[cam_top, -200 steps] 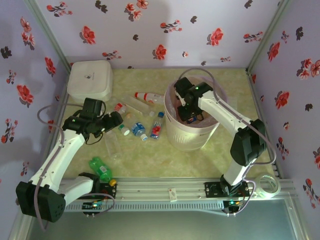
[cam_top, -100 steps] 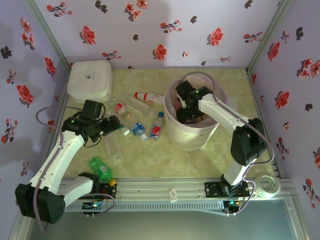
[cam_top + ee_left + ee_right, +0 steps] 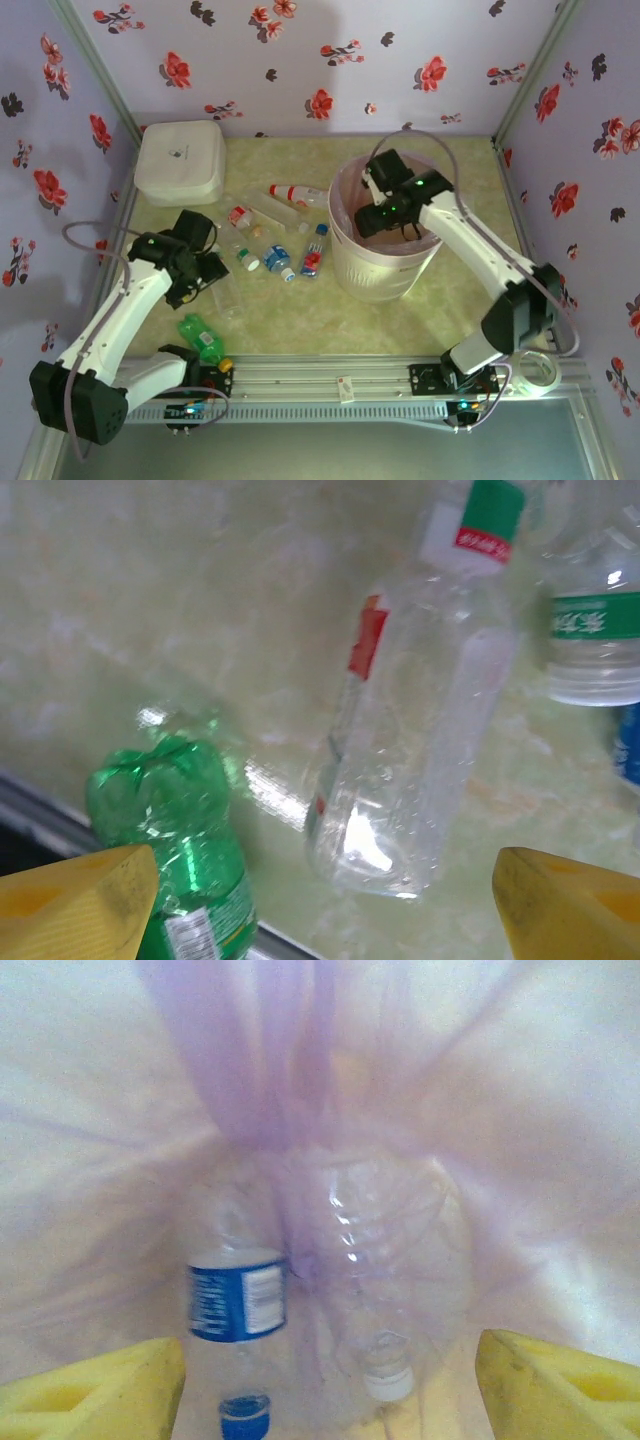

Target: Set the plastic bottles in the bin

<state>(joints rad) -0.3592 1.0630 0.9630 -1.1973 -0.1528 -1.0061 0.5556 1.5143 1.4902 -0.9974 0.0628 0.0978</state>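
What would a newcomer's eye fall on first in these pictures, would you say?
The white bin with its pink liner, right of centre, stands out, the right gripper open over it and a blue-labelled bottle lying inside. Left of it, loose bottles litter the table, and the left gripper hangs open above a clear bottle beside a bright green bottle.

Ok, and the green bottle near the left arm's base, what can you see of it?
The green bottle is translucent green plastic, with a lobed base and a white label patch. It lies on its side on the table, yellow cap toward the front rail, apart from the clear bottle beside it.
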